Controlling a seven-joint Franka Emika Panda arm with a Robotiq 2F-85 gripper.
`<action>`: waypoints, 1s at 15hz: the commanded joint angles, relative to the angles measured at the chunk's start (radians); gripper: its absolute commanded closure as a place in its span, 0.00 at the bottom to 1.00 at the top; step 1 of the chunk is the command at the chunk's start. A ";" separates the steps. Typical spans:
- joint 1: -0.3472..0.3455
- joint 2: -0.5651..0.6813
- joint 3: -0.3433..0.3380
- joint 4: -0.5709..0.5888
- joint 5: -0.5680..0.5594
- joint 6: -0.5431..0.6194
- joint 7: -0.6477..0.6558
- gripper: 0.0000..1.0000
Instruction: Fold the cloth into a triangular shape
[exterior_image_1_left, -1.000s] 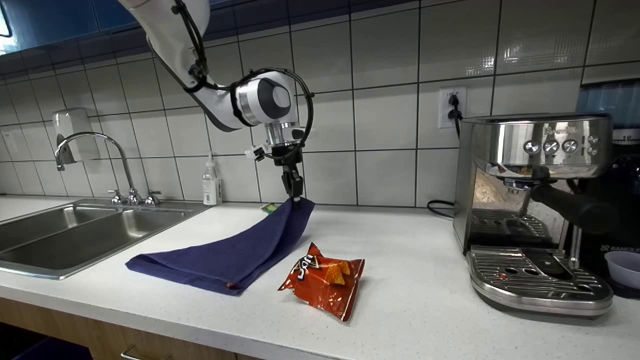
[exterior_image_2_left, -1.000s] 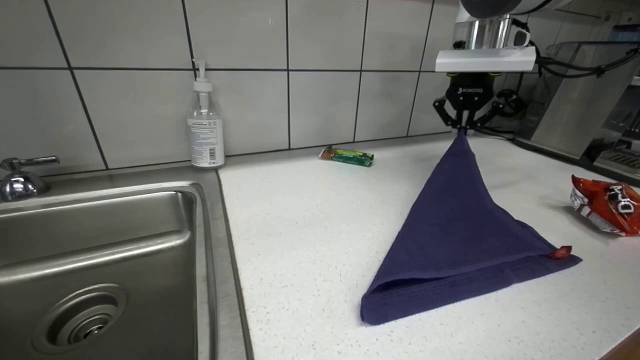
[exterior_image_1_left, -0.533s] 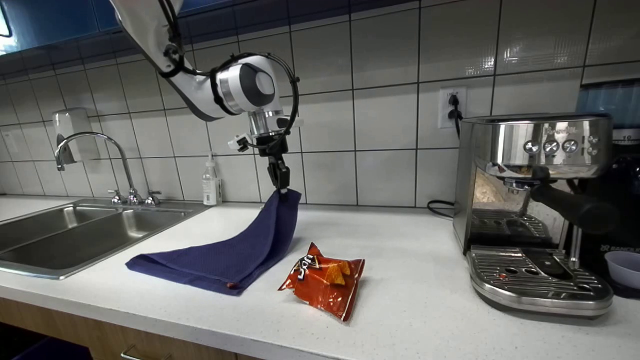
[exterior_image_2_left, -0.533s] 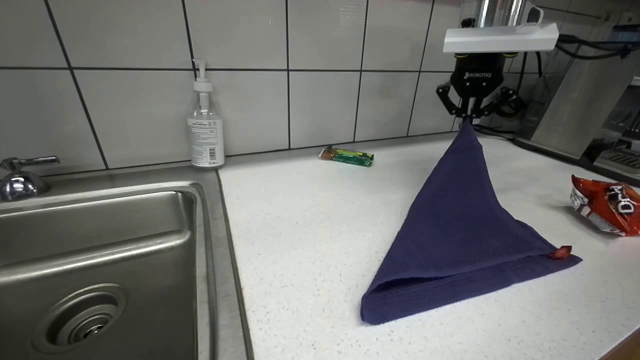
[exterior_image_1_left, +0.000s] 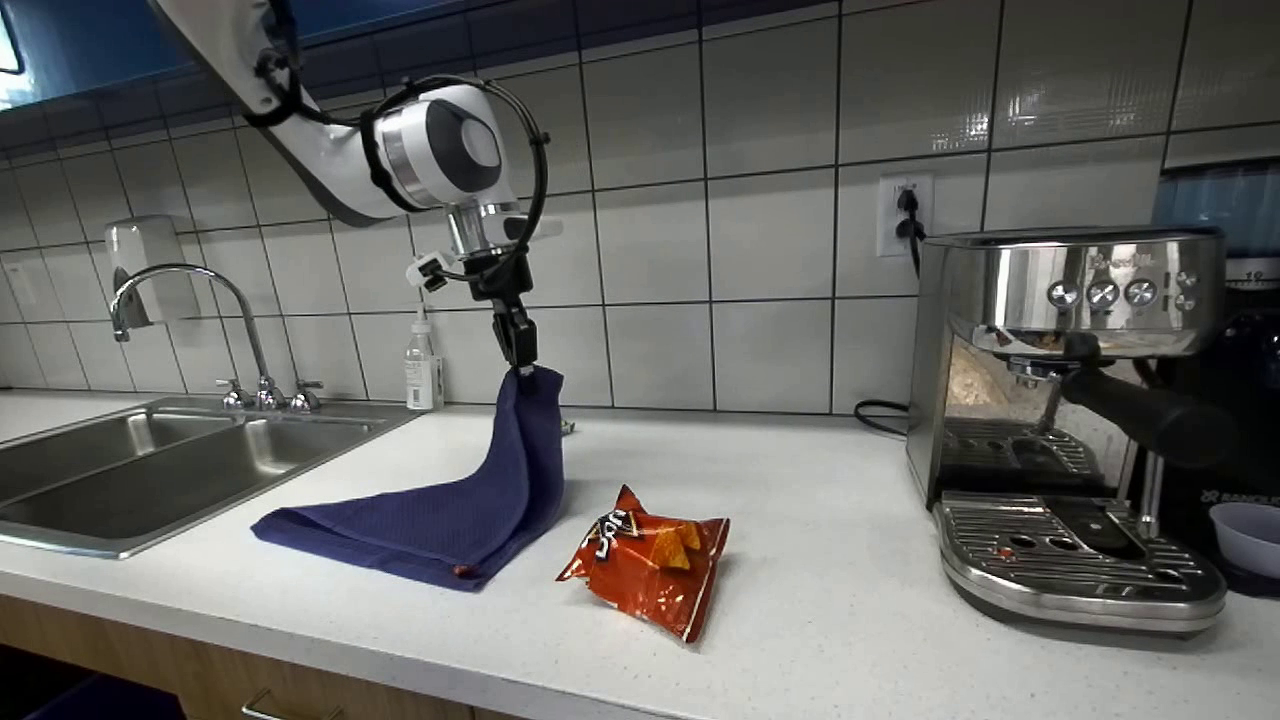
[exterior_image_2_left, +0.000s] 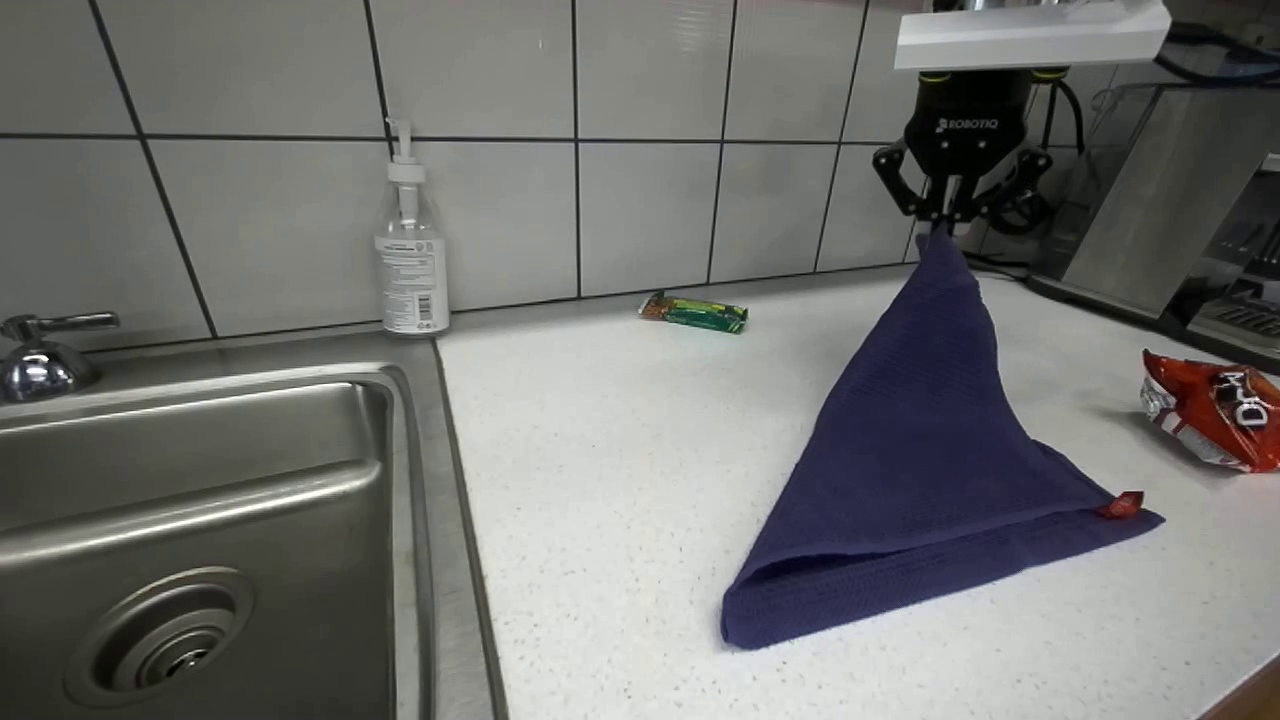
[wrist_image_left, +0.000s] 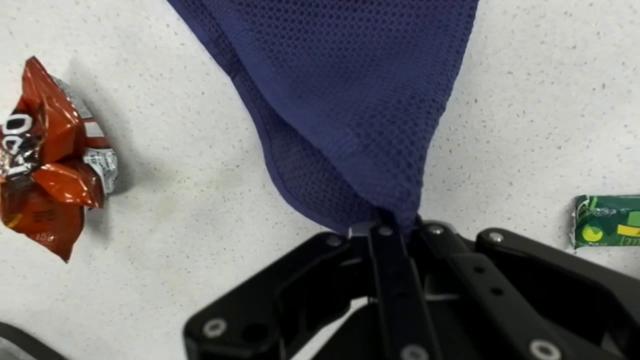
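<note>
Sink (exterior_image_1_left: 200, 490): steel, double-basined, was set into the white counter (exterior_image_1_left: 820, 600).
Dispenser (exterior_image_1_left: 152, 242): white, hung on the tiled wall (exterior_image_1_left: 770, 240) above the sink.
Faucet (exterior_image_1_left: 268, 394): chrome, arched, stood at the sink's back edge.
Bottle (exterior_image_1_left: 420, 378): clear, pump-topped, labelled, stood upright just beside the sink, near the wall.
Cloth (exterior_image_2_left: 910, 450): navy; its broad end lay doubled over on the counter, right of the sink; its narrow end rose off the surface to a point. A small red piece (exterior_image_2_left: 1122, 505) showed at a lower corner; whether tag or scrap could not be told.
Gripper (exterior_image_2_left: 945, 222): black, pointed down, its fingers clenched on the cloth's raised corner; in the wrist view a hemmed underlayer showed beside the upper layer.
Bar (exterior_image_2_left: 694, 313): green-wrapped, lay flat near the wall, apart from the cloth.
Packet (exterior_image_1_left: 650, 565): orange-red, crinkled, lay near the cloth, apart from it.
Outlet (exterior_image_1_left: 888, 225): white, wall-mounted, held black plugs (exterior_image_1_left: 908, 229).
Coffee machine (exterior_image_1_left: 1060, 375): steel, stood well apart from the cloth.
Cup (exterior_image_1_left: 1250, 540): pale, stood at the far right, partly out of view.
</note>
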 joint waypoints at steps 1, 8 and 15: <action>-0.004 -0.092 0.039 -0.088 -0.036 0.016 0.051 0.99; -0.010 -0.155 0.088 -0.136 -0.048 0.008 0.056 0.99; 0.005 -0.221 0.155 -0.227 -0.082 -0.011 0.215 0.99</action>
